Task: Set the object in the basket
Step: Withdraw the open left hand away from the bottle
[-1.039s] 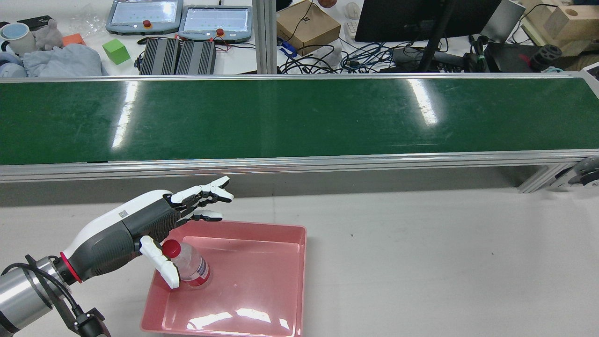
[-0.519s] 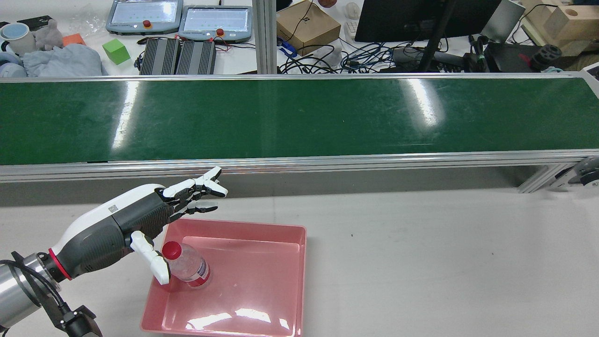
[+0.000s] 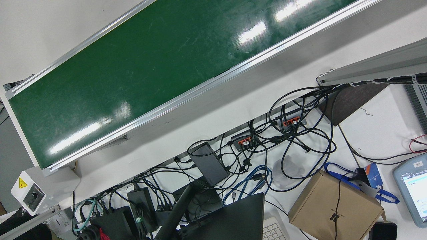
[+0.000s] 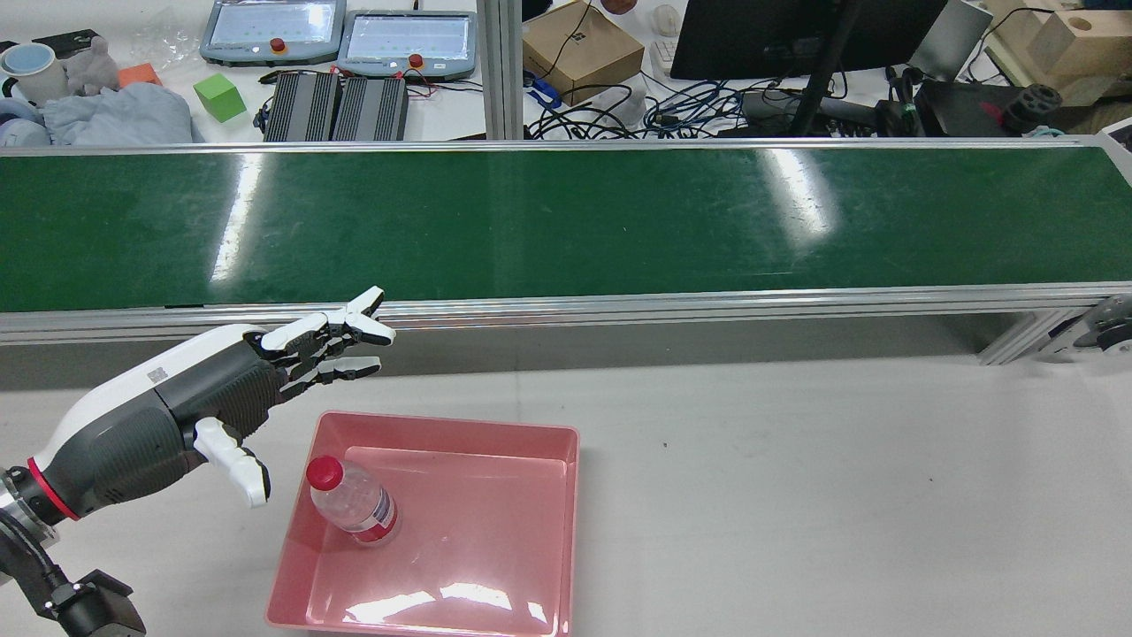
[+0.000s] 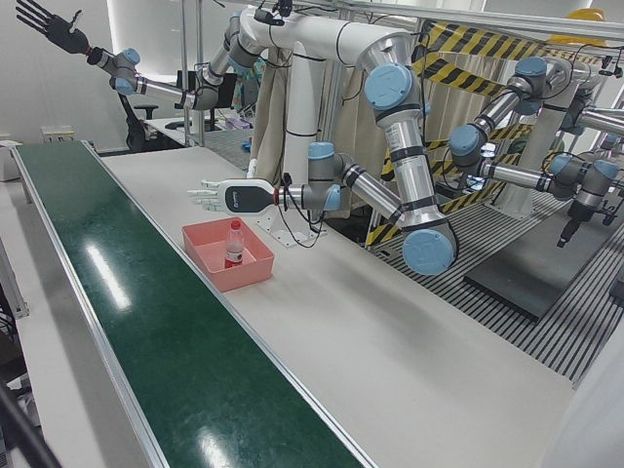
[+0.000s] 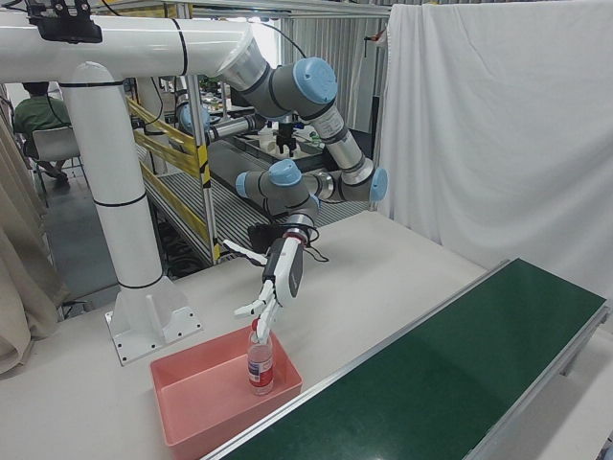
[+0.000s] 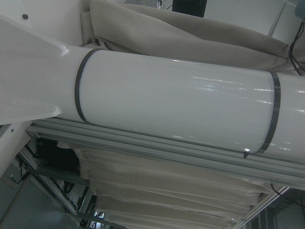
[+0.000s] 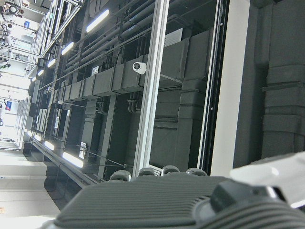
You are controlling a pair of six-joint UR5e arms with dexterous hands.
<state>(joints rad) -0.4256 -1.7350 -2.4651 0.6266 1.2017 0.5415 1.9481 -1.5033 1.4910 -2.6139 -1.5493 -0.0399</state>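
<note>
1. On the counter (image 4: 796, 487), a pink basket (image 4: 495, 540) is sitting just in front of the long green belt (image 4: 566, 221).
2. A clear bottle (image 4: 354, 506) with a red cap is standing upright inside the basket, near the basket's left wall in the rear view.
3. The bottle is resting on the basket floor, and nothing is touching it.
4. The left hand (image 4: 221, 402) is hanging above the counter, just beside the basket's left side in the rear view, apart from the bottle.
5. Its fingers (image 4: 340, 332) are spreading apart and pointing toward the belt, and it is holding nothing.
6. Seen from the right-front view, the left hand (image 6: 273, 287) is pointing down and looks to be just above the bottle (image 6: 260, 362).
7. Seen from the left-front view, the left hand (image 5: 226, 197) is reaching out flat, up behind the basket (image 5: 255, 276).
8. The right hand (image 5: 44, 21) is sticking up high, far from the basket, with its fingers spreading wide and nothing in it.
9. The right hand view is showing only the dark palm side of that hand, its thumb and the ceiling.
</note>
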